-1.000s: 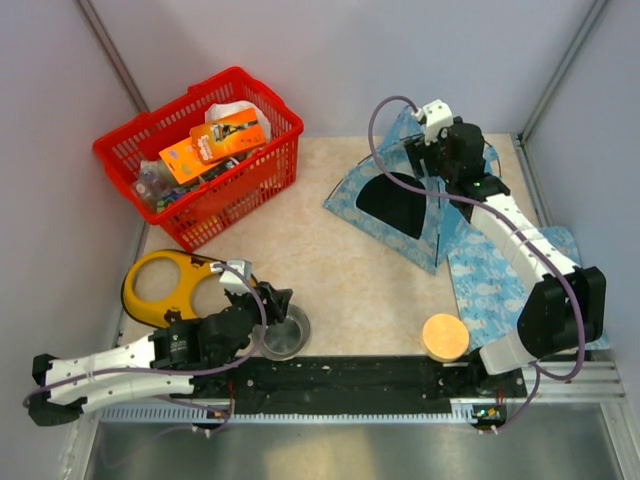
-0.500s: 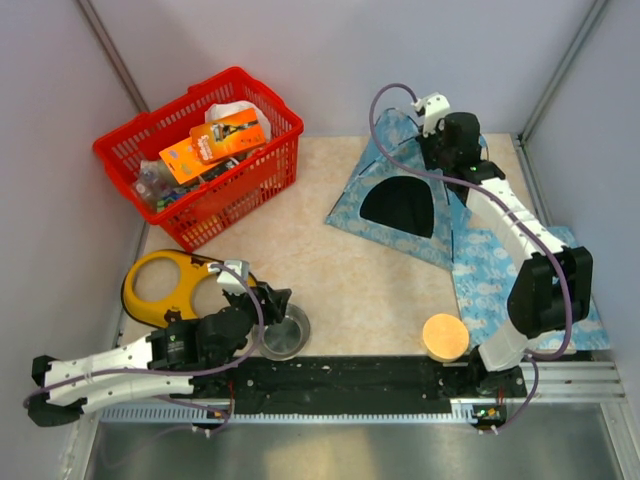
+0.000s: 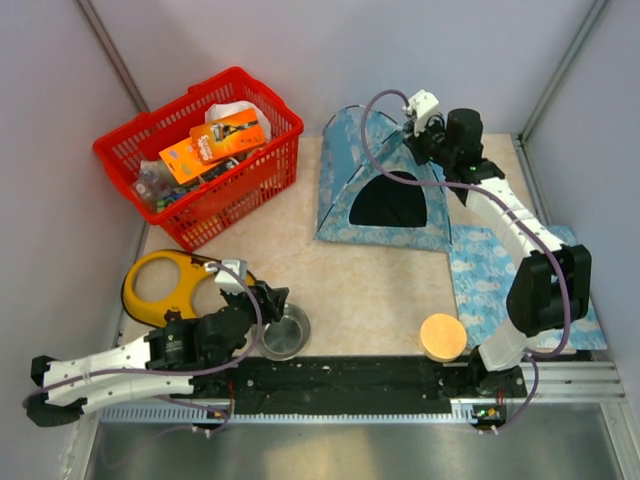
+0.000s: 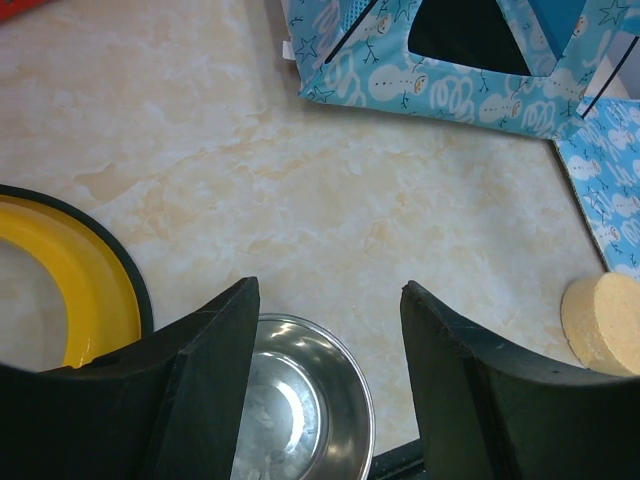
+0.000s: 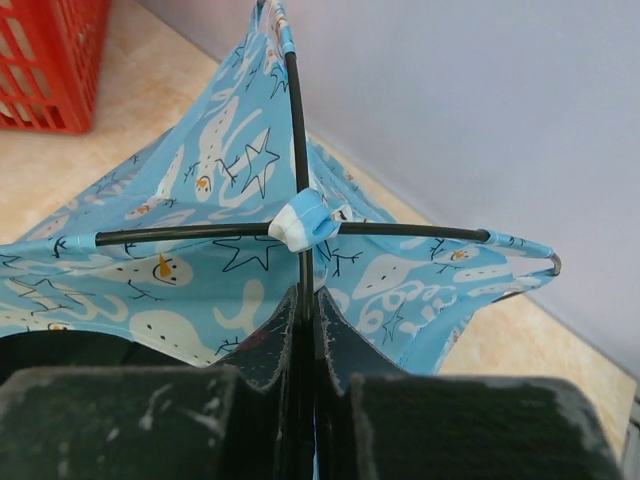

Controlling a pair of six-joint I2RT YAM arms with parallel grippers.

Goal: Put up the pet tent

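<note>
Moved: the pet tent (image 3: pixel 345 170) leaned to the right over the mat a second ago. Now it sits further left and further back, base flat on the table (image 3: pixel 350 290). The right arm has moved slightly left with it.
Pet tent: a little right of centre, just right of the red basket (image 3: pixel 200 155) and apart from it. Its arched doorway faces the near side and its near-right corner meets the mat.
Mat: a flat piece of the same blue print (image 3: pixel 500 270) lies on the right, near the tent, partly under the right arm.
Right gripper (image 5: pixel 304 325): it was spread a second ago. Its fingers are now pressed together on a thin dark pole (image 5: pixel 296 130) just below the crossing at the tent's peak.
Left gripper (image 4: pixel 328 300): unmoved, jaws spread and holding nothing, hanging over the metal bowl (image 4: pixel 300 400) at near left.
Yellow ring (image 3: pixel 160 285): flat on the table, just left of the bowl.
Tan disc (image 3: pixel 445 337): near right, at the mat's near-left edge.
Meaning: the tent looks raised and squared up, so the task seems close to done. Whether it stays standing once the pole is let go cannot be told.
</note>
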